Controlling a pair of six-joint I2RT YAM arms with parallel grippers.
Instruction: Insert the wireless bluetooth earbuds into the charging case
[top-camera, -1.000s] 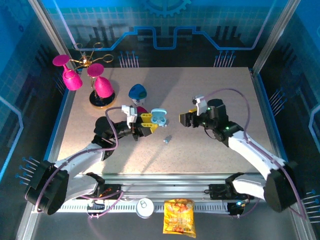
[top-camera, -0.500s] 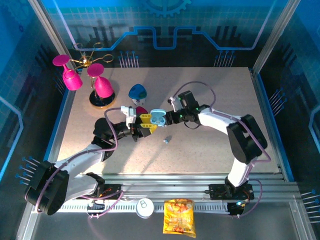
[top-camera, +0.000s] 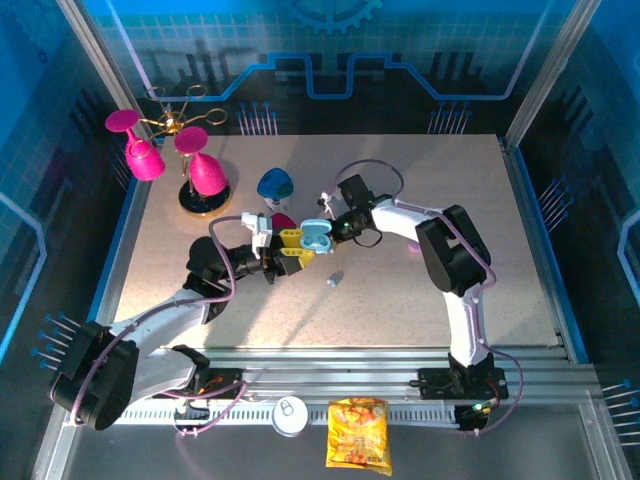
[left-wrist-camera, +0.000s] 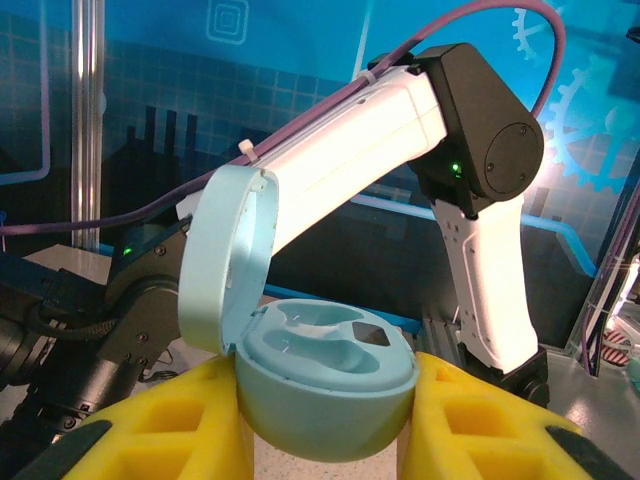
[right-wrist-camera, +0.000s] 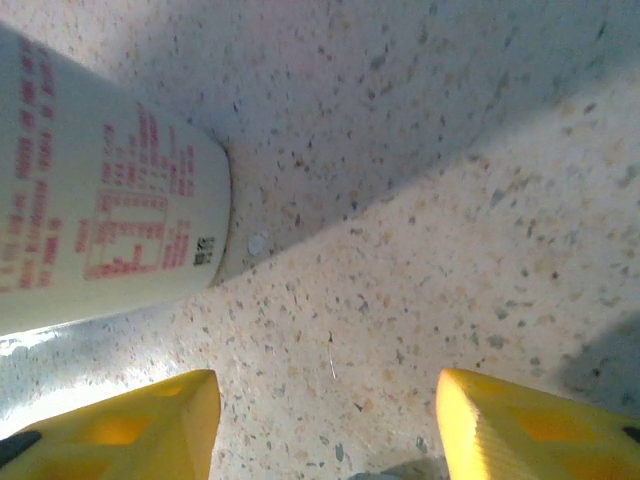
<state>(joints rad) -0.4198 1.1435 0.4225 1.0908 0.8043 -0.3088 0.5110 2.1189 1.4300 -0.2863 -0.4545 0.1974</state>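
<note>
The pale blue charging case (left-wrist-camera: 330, 375) sits between the yellow fingers (left-wrist-camera: 150, 430) of my left gripper (left-wrist-camera: 325, 400), which is shut on it. Its lid stands up at the left and both sockets are bare. From above, the case (top-camera: 318, 237) is just left of the table's centre, with my left gripper (top-camera: 295, 248) on its left side. My right gripper (top-camera: 338, 228) is low over the table, well below the case. At the wrist, its jaws (right-wrist-camera: 325, 420) are open over bare table. One small pale blue-grey earbud (top-camera: 335, 279) lies on the table just in front of the case.
A pale rounded body with pink print (right-wrist-camera: 100, 200) lies left of my right fingers. Behind the case are a dark pink case (top-camera: 284, 221) and a blue-and-white case (top-camera: 275, 184). Pink glasses on a gold stand (top-camera: 170, 150) stand at the back left. A can (top-camera: 291, 414) and a snack bag (top-camera: 358, 433) rest by the near rail.
My right arm has swung left from mid-table and down to well below the case, and its jaws have narrowed somewhat. The left gripper and the case have not moved.
</note>
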